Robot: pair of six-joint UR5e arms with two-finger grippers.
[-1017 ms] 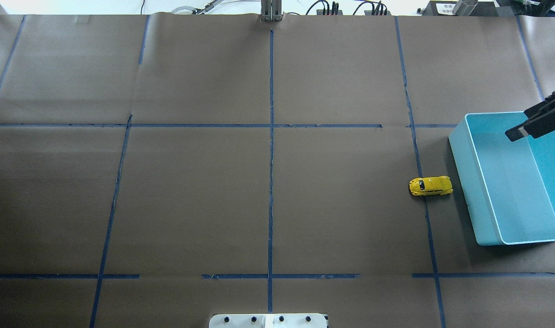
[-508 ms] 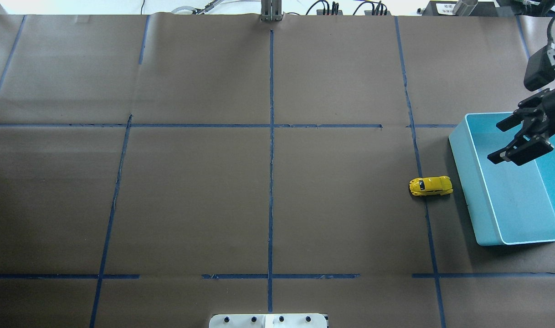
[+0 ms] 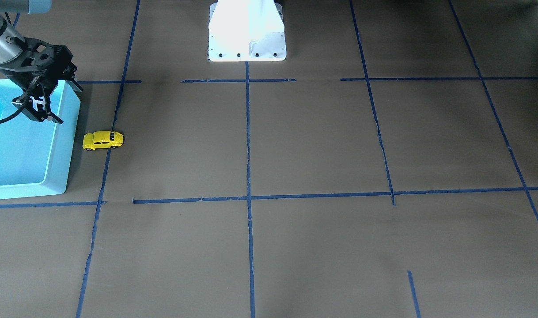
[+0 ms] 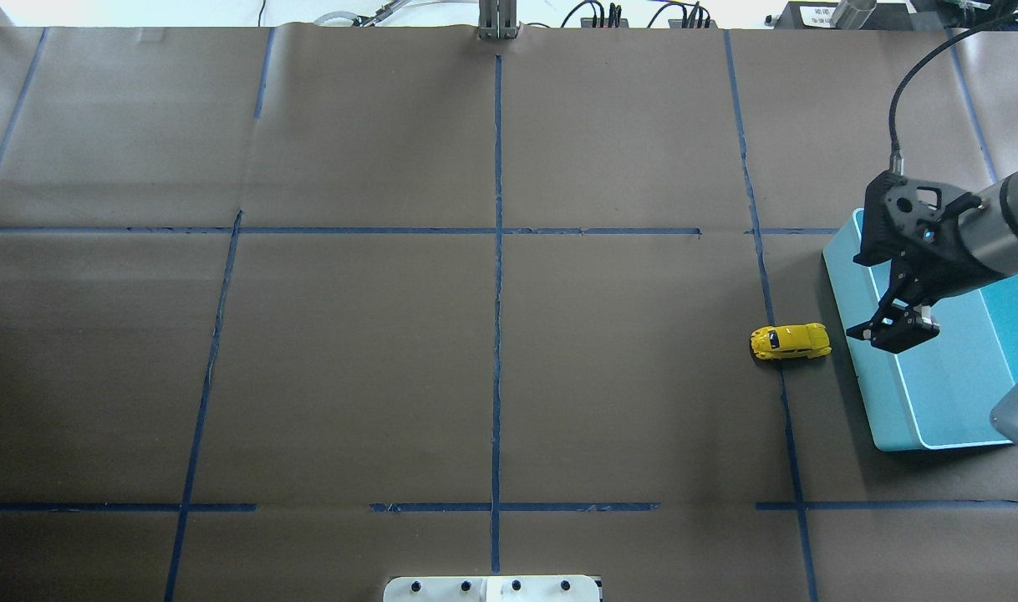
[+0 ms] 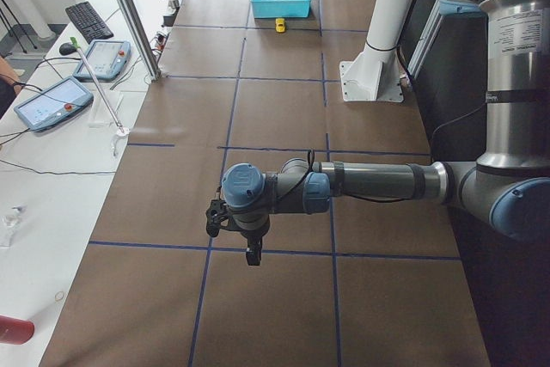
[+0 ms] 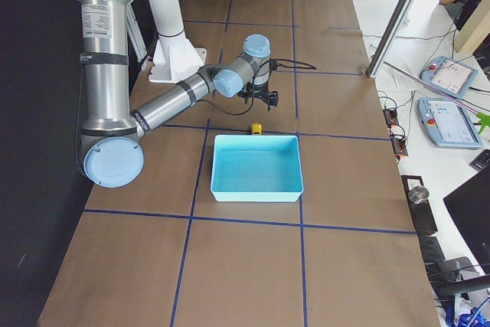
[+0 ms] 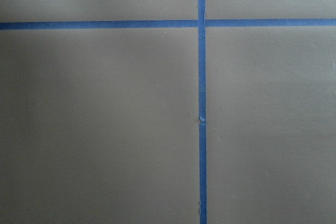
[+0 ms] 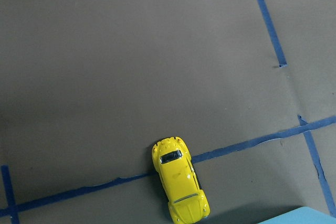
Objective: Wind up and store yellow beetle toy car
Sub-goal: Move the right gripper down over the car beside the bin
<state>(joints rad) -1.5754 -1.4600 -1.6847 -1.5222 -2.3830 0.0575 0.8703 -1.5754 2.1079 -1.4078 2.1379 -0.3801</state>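
Observation:
The yellow beetle toy car [image 4: 791,342] stands on its wheels on the brown table, just left of the teal bin [image 4: 893,436]. It also shows in the front view [image 3: 103,140] and at the bottom of the right wrist view [image 8: 180,182]. My right gripper [image 4: 892,336] is open and empty. It hovers over the bin's left wall, a short way right of the car, and also shows in the front view [image 3: 35,110]. My left gripper [image 5: 232,234] shows only in the left side view, far from the car, and I cannot tell whether it is open or shut.
The teal bin [image 3: 68,145] is empty. Blue tape lines cross the brown paper. The white robot base [image 3: 247,31] sits at the table's near edge. The left wrist view shows only paper and tape.
My right gripper has come in from the right edge, leftward and nearer across the bin, to its left wall close to the car. The car has not moved.

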